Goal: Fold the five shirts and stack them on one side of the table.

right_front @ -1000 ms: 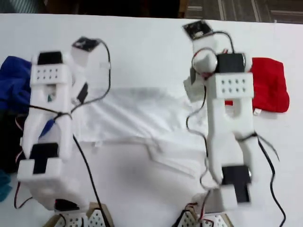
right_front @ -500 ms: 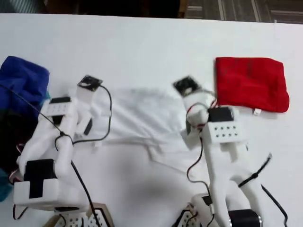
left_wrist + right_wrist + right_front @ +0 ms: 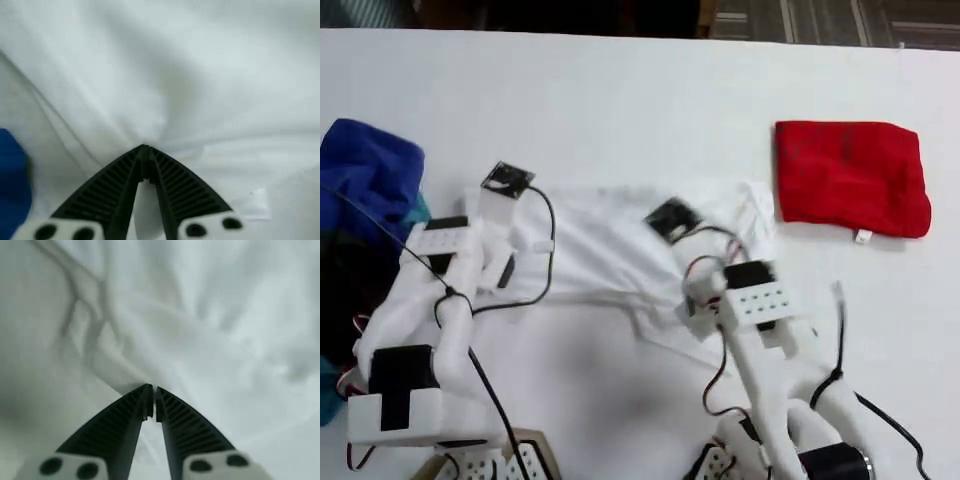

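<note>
A white shirt (image 3: 600,240) lies spread across the middle of the white table (image 3: 620,90). My left gripper (image 3: 506,268) sits over its left end and is shut, pinching a pucker of the white cloth (image 3: 200,75) at its tips (image 3: 145,148). Over the shirt's right half, my right gripper (image 3: 694,305) is shut on a raised fold of the cloth (image 3: 225,330), seen at its tips (image 3: 151,389). A folded red shirt (image 3: 850,178) lies flat at the back right. A bunched blue shirt (image 3: 365,165) rests at the left edge.
Dark garments (image 3: 340,300) and a bit of teal cloth (image 3: 328,390) lie under and in front of the blue shirt at the left edge. Blue cloth (image 3: 10,185) shows beside the left gripper. Cables loop from both arms over the white shirt.
Both arms have drawn back from the far part of the table toward the front edge, down onto the white shirt. The red shirt, partly covered by the right arm before, now shows fully.
</note>
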You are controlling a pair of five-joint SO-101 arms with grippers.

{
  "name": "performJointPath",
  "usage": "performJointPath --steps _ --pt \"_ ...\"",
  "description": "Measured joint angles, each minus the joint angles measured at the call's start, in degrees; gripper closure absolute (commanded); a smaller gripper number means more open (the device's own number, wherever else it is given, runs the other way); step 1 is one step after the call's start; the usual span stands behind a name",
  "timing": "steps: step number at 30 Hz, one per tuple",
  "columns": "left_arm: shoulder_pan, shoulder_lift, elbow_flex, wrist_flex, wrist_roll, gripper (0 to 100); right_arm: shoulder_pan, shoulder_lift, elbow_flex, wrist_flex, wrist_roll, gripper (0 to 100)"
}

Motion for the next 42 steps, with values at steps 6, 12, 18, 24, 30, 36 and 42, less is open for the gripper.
performJointPath --steps 6,12,18,24,30,36,42 --pt "0.0 0.0 0.0 0.0 0.0 97 -9.1 0.0 0.0 5.3 0.4 97.8" --pt "0.0 0.0 0.0 -0.2 0.0 97 -10.4 0.0 -0.3 6.5 0.4 90.6" --pt "0.0 0.0 0.0 -0.2 0.0 97 -10.4 0.0 -0.9 2.6 0.4 83.7" --pt "0.0 0.0 0.1 -0.2 0.0 97 -10.6 0.0 -0.9 1.7 0.4 84.1" --pt "0.0 0.0 0.1 -0.2 0.0 97 -8.4 0.0 -0.9 -3.0 0.2 84.3" --pt "0.0 0.0 0.1 -0.2 0.0 97 -4.1 0.0 -0.9 -4.5 0.2 84.3" --pt "0.0 0.0 0.1 -0.2 0.0 97 -1.1 0.0 -0.9 -4.8 0.2 84.3"
